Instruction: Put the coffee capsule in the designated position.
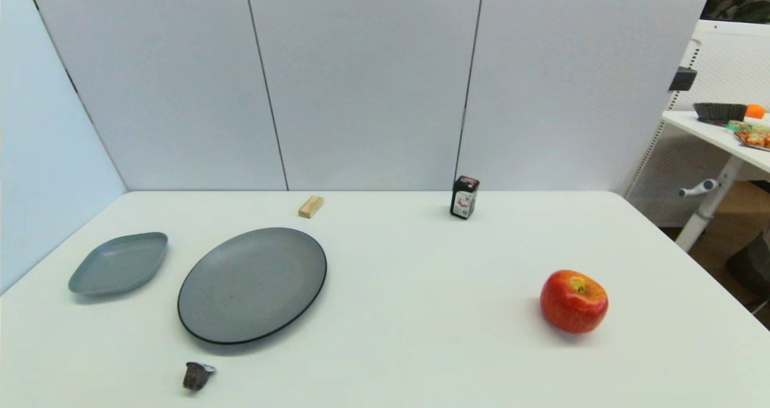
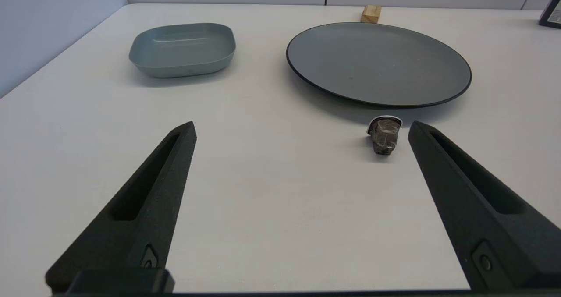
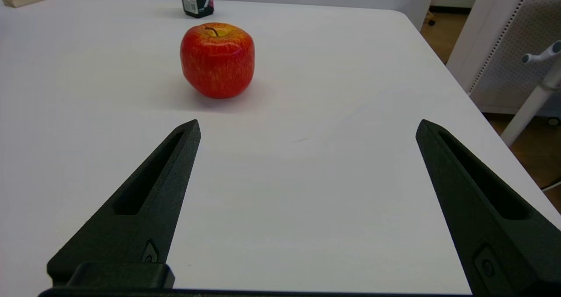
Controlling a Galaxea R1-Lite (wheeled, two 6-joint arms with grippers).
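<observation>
We see our left gripper (image 2: 302,128) and right gripper (image 3: 308,126): long, black, pointy fingers, each with a slot and a small screw.

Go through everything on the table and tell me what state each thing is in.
coffee capsule: on its side, beside the plate, not held
round plate: empty
small dish: empty
apple: upright, stem up
black box: standing, closed
wooden block: lying flat
left gripper: open
right gripper: open

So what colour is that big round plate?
Dark grey with a thin black rim: the round plate shows best in the left wrist view.
</observation>
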